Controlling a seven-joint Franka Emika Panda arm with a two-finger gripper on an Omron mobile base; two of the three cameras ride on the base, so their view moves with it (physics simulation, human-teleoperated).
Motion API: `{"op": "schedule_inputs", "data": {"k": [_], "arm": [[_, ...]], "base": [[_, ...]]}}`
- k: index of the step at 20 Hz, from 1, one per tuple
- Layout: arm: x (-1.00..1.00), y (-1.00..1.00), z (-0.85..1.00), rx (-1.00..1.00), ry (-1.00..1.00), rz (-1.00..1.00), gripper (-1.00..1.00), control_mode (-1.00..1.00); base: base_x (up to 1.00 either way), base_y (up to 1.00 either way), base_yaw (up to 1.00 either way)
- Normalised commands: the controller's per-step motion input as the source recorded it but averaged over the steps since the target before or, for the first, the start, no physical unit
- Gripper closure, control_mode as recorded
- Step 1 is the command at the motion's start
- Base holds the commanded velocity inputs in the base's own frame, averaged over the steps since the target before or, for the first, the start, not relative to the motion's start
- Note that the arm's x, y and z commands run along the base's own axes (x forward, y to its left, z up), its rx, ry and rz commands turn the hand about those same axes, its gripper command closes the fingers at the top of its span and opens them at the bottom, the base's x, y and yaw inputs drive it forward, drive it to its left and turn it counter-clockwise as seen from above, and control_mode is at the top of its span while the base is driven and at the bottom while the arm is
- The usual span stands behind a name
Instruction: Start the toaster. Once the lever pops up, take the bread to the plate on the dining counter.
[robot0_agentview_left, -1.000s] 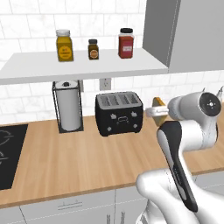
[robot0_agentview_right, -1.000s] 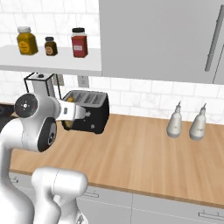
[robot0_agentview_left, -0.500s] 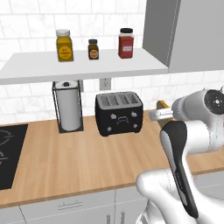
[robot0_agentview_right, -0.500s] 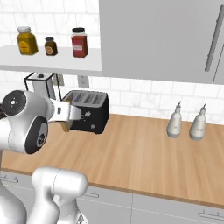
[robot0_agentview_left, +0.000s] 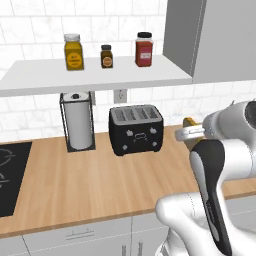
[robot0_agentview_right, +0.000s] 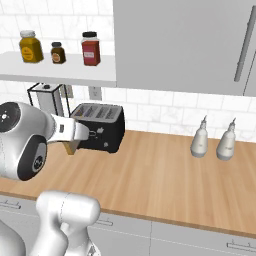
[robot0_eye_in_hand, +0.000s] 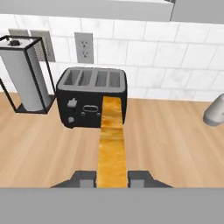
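Two-finger gripper (robot0_eye_in_hand: 112, 178) is clamped tight on the golden-brown bread slice (robot0_eye_in_hand: 112, 140) at centre frame, black boxy toaster (robot0_eye_in_hand: 92, 97) upper left, paper-towel roll (robot0_eye_in_hand: 25, 81) far left

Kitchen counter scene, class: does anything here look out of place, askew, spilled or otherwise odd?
Nothing is spilled, tipped or damaged. The toaster stands square on the wood counter, its slots empty. The one thing away from a resting place is the bread, clamped edge-on in the shut gripper and held in the air in front of the toaster.
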Motion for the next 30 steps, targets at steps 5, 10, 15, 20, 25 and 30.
{"op": "schedule_inputs", "data": {"k": [5, 10, 15, 20, 25, 30], "arm": [[-0.01, 0.00, 0.00, 0.00, 0.00, 0.00, 1.00, -1.00], [0.00, 0.00, 0.00, 0.00, 0.00, 0.00, 1.00, 1.00], [0.00, 0.00, 0.00, 0.00, 0.00, 0.00, 1.00, 1.00], [0.00, 0.00, 0.00, 0.00, 0.00, 0.00, 1.00, 1.00], [0.00, 0.00, 0.00, 0.00, 0.00, 0.00, 1.00, 1.00], [0.00, 0.00, 0.00, 0.00, 0.00, 0.00, 1.00, 1.00]], "base": [[0.00, 0.00, 0.00], [-0.59, 0.01, 0.02], [-0.88, 0.31, 0.48], [-0.27, 0.19, 0.97], [-0.11, 0.01, 0.98], [0.00, -0.09, 0.99]]}}
